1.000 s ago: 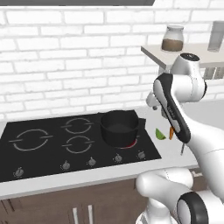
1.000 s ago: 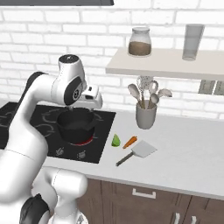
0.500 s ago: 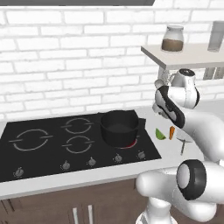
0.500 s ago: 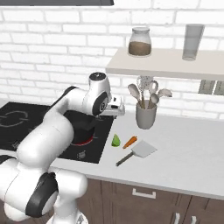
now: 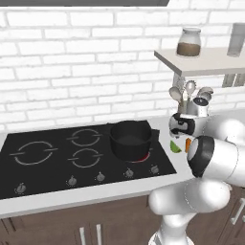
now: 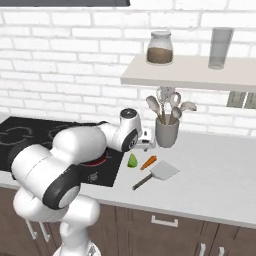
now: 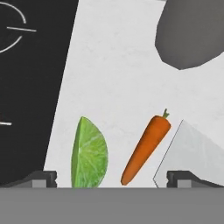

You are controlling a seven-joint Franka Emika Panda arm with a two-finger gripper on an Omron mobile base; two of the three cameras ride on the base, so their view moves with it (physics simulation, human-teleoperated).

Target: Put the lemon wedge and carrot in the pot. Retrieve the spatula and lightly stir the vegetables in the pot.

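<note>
The yellow-green lemon wedge (image 7: 89, 155) and the slim orange carrot (image 7: 145, 148) lie side by side on the white counter, just right of the hob. My gripper (image 7: 111, 179) hangs above them, open, its two dark fingertips (image 7: 41, 178) spread wider than both pieces together and holding nothing. From the base, the gripper (image 6: 147, 144) hovers over the wedge (image 6: 132, 160) and carrot (image 6: 148, 162). The grey spatula (image 6: 155, 174) lies flat on the counter beside the carrot, blade (image 7: 192, 151) toward it. The black pot (image 5: 130, 139) sits on the hob's right front ring, left of the gripper (image 5: 178, 131).
A grey utensil cup (image 6: 166, 131) with several spoons stands against the wall just behind the gripper. Above it a shelf (image 6: 190, 75) carries a jar (image 6: 160, 48) and a glass (image 6: 220, 47). The black hob (image 5: 57, 158) spreads to the left, and white counter (image 6: 220, 175) runs to the right.
The arm has swung right from above the pot and lowered its hand over the wedge and carrot. Pot, vegetables and spatula have not moved.
</note>
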